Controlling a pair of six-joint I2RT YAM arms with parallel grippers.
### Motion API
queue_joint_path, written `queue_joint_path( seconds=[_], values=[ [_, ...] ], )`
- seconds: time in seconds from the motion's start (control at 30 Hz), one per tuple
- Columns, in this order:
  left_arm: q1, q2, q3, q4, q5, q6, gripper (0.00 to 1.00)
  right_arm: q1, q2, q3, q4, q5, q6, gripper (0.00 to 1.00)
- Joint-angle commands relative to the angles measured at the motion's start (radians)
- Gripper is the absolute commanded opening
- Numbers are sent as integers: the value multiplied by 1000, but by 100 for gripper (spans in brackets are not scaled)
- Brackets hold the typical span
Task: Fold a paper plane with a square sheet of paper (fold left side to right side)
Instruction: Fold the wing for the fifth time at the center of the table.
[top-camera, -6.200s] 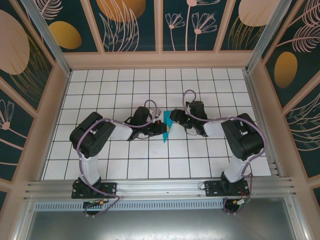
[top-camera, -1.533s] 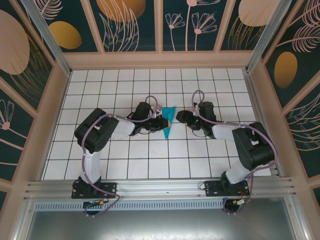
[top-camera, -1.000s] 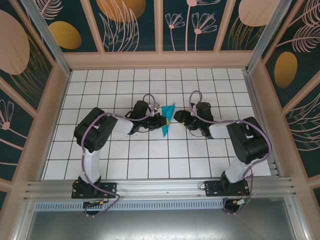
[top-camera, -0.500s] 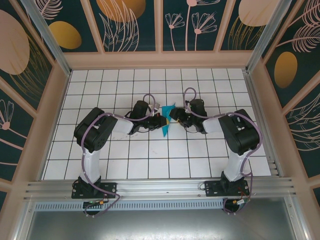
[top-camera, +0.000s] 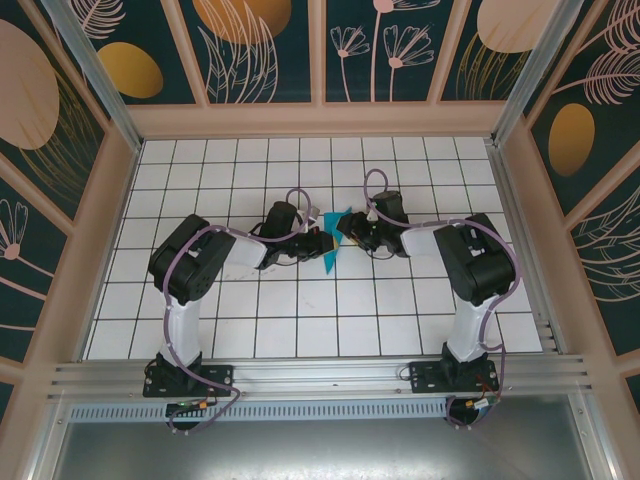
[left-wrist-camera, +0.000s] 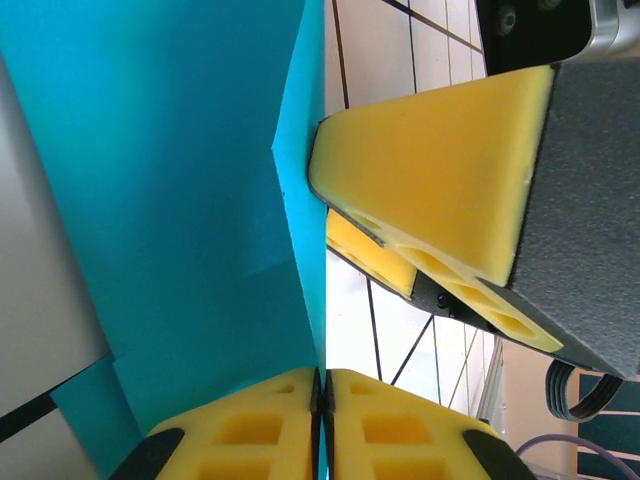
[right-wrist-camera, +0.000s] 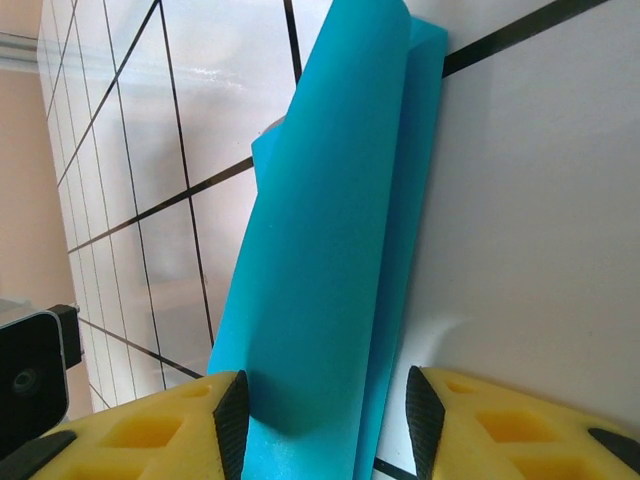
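A white tabletop (top-camera: 200, 330) with black lines like tiles sits inside walls (top-camera: 260, 50) painted dark blue-green with big flowers. In the middle of the tiles is the paper plane (top-camera: 333, 246). It is bright blue-green and folded long and thin, and its sharp tip points toward the near edge. I cannot tell if the tip rests on the tiles. The left hand (left-wrist-camera: 322, 415) is clenched on one edge of the paper, with its yellow pads pressed tight together and the thin sheet between them. The right hand (right-wrist-camera: 320, 420) comes in from the other side. Its two yellow fingers (right-wrist-camera: 150, 430) stand apart with the puffy folded layers between them, so it is not squeezing yet. In the left wrist view, one of those fingers sits right up against the fold line. I think the job now is to press this fold down flat. To do it well, the left hand should hold firm and not tug. The right hand should close slowly, so the layers line up edge to edge before the pinch. The paper is thin, so a fast or crooked squeeze could crumple it or pull it loose.
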Motion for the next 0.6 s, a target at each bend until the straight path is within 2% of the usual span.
queue_joint_path(
  seconds=[0.0,0.33,0.57],
  values=[
    [12,-7,7,-5,-12,20,18,29,84,10,-44,48,-11,49],
    [17,1,20,-22,5,41,26,33,83,16,-48,49,-13,48],
    [16,-51,-6,-42,-3,81,38,35,84,20,-54,51,-18,48]
  ],
)
